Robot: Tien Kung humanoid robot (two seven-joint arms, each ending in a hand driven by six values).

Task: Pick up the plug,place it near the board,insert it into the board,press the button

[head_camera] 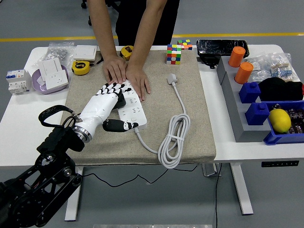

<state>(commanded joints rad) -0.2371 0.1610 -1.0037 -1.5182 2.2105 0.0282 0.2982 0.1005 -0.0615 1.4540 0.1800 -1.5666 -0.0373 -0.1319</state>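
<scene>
- One robot hand in view, the left hand (pixel 105 102), white with black-tipped fingers, lay palm-down over the near-left part of the power strip (pixel 129 105); fingers stretched flat toward the person, thumb (pixel 119 125) stuck out along the strip's near edge; a dark plug (pixel 120 99) sat under the palm on the strip, only partly visible; could not tell whether the fingers gripped it or just pressed on it
- Power strip was white, lying slantwise on the beige mat (pixel 190 123); its white cable (pixel 175 137) ran off the near end, looped into a coil on the mat's near right, and ended in a grey plug head (pixel 172 78) further back
- Two hands of the person (pixel 126 72) rested flat on the strip's far end, just beyond the robot's fingertips
- Rubik's cube (pixel 174 53) at the mat's far edge; yellow tape measure (pixel 80 67) to the left on the white table (pixel 28 128); blue bins (pixel 266 111) and orange cups (pixel 240 64) at right
</scene>
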